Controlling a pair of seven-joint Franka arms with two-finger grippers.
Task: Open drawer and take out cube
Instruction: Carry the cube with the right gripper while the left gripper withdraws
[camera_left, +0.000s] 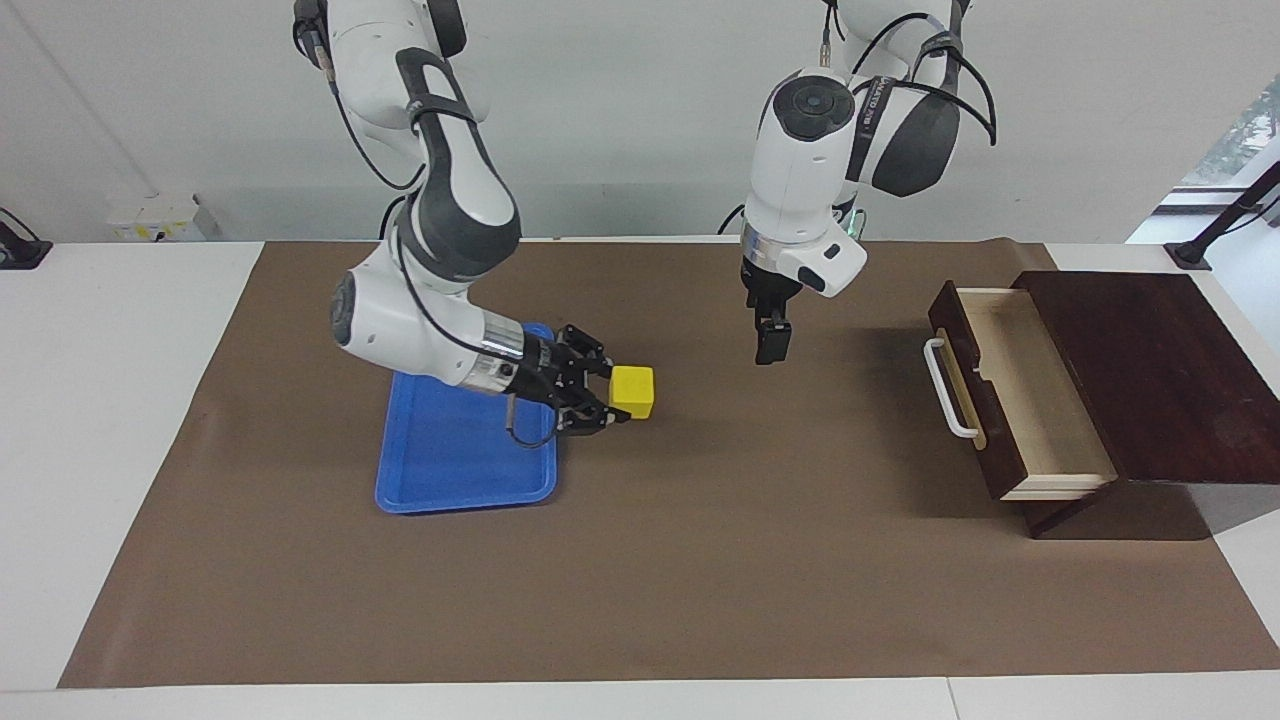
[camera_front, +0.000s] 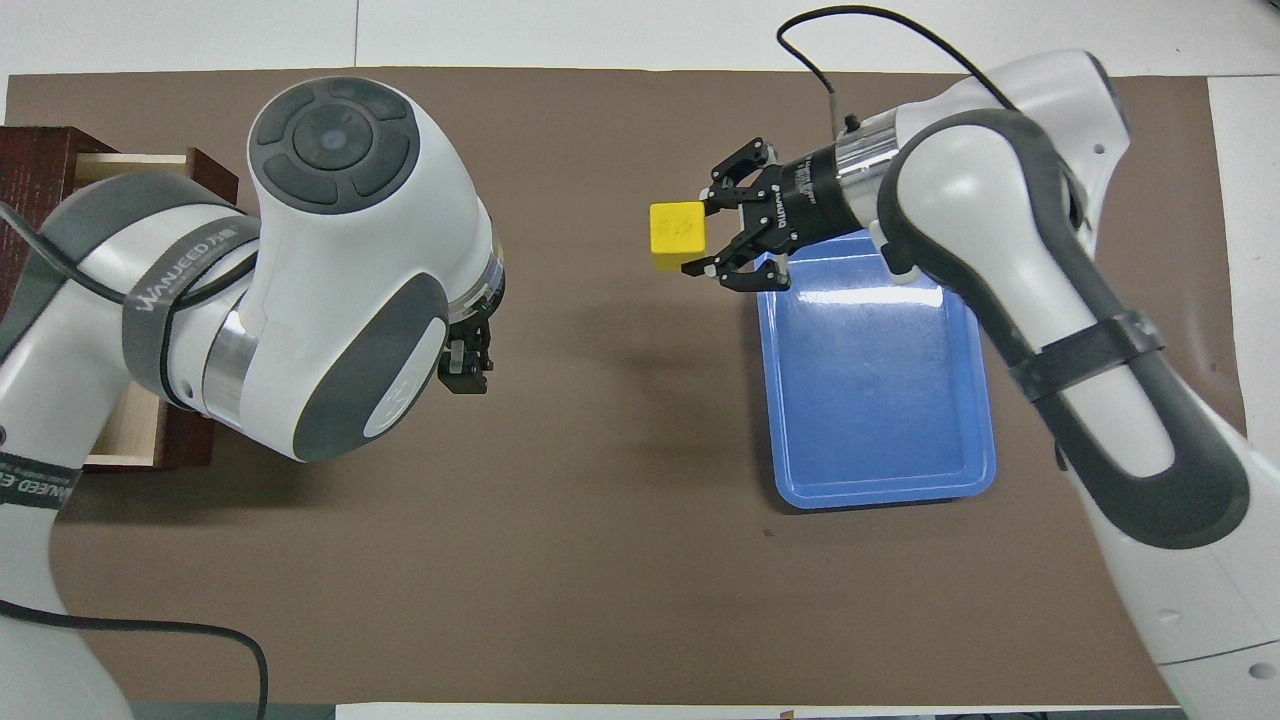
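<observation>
Right gripper (camera_left: 612, 396) clamped on cube (camera_left: 633, 391) beside blue tray (camera_left: 440, 490), drawer (camera_left: 1010, 390) open; carry level, lower before releasing; left gripper (camera_left: 772, 345) waits, fingers apart.

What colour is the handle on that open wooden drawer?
White, a bar handle on the dark brown wooden drawer; the facing view shows it best.

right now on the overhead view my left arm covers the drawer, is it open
Observer: yes, the drawer is pulled well out of its box, with the white handle toward the right arm's end.
Operator: anything left inside
Observer: no, what shows of its pale interior is bare.
Operator: where's the left gripper
Observer: the left gripper hangs pointing down over the mat, between the cube and the drawer.
</observation>
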